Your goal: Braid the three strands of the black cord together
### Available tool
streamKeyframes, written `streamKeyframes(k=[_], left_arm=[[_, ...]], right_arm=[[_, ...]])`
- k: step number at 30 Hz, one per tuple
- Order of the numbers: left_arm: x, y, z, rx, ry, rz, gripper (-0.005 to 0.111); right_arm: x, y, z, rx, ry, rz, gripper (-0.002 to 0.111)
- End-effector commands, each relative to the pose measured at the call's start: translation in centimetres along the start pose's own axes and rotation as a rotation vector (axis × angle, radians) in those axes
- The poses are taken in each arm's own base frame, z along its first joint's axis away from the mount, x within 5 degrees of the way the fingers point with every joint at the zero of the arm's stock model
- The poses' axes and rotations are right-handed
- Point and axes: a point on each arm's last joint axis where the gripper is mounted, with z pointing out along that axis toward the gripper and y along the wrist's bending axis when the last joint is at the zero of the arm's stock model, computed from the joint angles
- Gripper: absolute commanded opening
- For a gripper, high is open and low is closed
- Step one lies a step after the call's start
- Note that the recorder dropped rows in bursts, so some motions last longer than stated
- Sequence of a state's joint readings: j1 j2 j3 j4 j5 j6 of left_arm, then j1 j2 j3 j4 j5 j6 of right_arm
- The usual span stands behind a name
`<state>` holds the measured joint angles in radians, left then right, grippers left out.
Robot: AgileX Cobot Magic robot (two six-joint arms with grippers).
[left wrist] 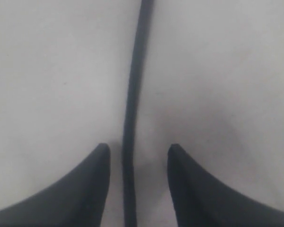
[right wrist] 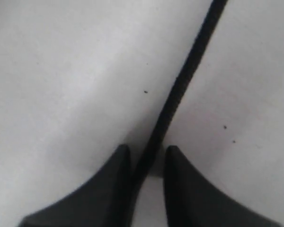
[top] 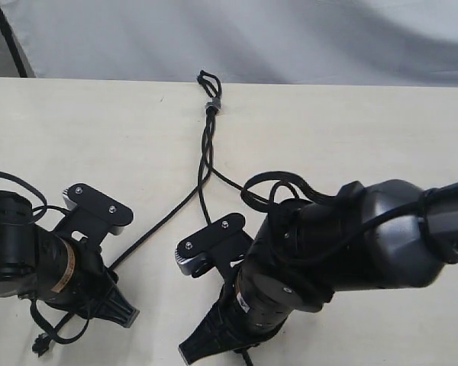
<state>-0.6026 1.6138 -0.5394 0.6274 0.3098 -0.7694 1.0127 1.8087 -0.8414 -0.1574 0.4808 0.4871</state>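
The black cord lies on the table with its small loop (top: 208,78) and grey band (top: 211,104) at the far edge. Below the band the three strands run twisted together (top: 207,149), then part. One strand (top: 164,221) slants to my left gripper (top: 126,311); in the left wrist view it (left wrist: 134,85) passes between the open jaws of that gripper (left wrist: 138,149), touching neither. A second strand (top: 201,202) runs toward my right gripper (top: 192,352). In the right wrist view that gripper (right wrist: 147,149) is narrowed round the strand (right wrist: 189,66), which lies against one finger, with a gap at the other. The third strand (top: 227,182) disappears under the right arm.
The pale table (top: 366,130) ends at a grey backdrop (top: 290,38) just behind the loop. Thick glossy robot cables (top: 278,183) loop over the right arm, which covers the near right of the table. The knotted end of a cord strand lies on the table by the left arm.
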Motion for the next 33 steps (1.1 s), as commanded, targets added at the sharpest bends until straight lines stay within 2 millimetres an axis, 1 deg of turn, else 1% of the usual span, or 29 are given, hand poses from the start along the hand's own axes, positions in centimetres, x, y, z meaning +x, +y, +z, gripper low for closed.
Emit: streamKeyframes(k=[1, 3, 5, 7, 9, 10, 12, 14, 17, 20, 23, 26, 28, 30, 33], left_arm=[[0.3, 0.0, 0.0, -0.005, 0.014, -0.010, 0.039], [0.3, 0.0, 0.0, -0.005, 0.014, -0.010, 0.039], [0.3, 0.0, 0.0, -0.005, 0.014, -0.010, 0.039], [0.3, 0.0, 0.0, -0.005, 0.014, -0.010, 0.039], [0.3, 0.1, 0.0, -0.006, 0.015, -0.010, 0.039], [0.3, 0.1, 0.0, -0.007, 0.017, -0.010, 0.039], [0.3, 0.1, 0.0, -0.007, 0.017, -0.010, 0.039], [0.3, 0.1, 0.0, -0.007, 0.017, -0.010, 0.039], [0.3, 0.1, 0.0, -0.007, 0.017, -0.010, 0.039], [0.3, 0.1, 0.0, -0.007, 0.017, -0.010, 0.039], [0.3, 0.1, 0.0, -0.007, 0.017, -0.010, 0.039], [0.3, 0.1, 0.0, -0.008, 0.017, -0.005, 0.039], [0.3, 0.1, 0.0, -0.008, 0.017, -0.005, 0.039], [0.3, 0.1, 0.0, -0.008, 0.017, -0.005, 0.039], [0.3, 0.1, 0.0, -0.008, 0.017, -0.005, 0.039]], right_arm=[[0.2, -0.7, 0.1, 0.058, 0.037, -0.078, 0.000], [-0.7, -1.6, -1.0, 0.100, 0.019, -0.099, 0.000], [-2.1, -3.2, -2.3, 0.180, -0.025, -0.153, 0.000], [-3.9, -5.5, -3.6, 0.283, -0.083, -0.211, 0.000], [-5.6, -8.1, -4.4, 0.347, -0.135, -0.203, 0.000], [-6.3, -9.4, -4.5, 0.363, -0.153, -0.182, 0.000], [-7.3, -11.7, -4.3, 0.368, -0.190, -0.136, 0.000], [-7.8, -14.1, -3.2, 0.355, -0.212, -0.087, 0.000], [-7.7, -16.7, -1.2, 0.330, -0.207, -0.016, 0.000], [-7.2, -18.4, 0.5, 0.322, -0.165, 0.048, 0.000], [-6.5, -18.9, 2.0, 0.308, -0.101, 0.093, 0.000], [-5.8, -18.4, 3.1, 0.275, -0.025, 0.091, 0.000], [-5.4, -17.6, 3.5, 0.226, 0.019, 0.113, 0.000], [-5.1, -16.3, 3.7, 0.176, 0.073, 0.106, 0.000], [-4.4, -13.3, 3.7, 0.067, 0.184, 0.062, 0.000]])
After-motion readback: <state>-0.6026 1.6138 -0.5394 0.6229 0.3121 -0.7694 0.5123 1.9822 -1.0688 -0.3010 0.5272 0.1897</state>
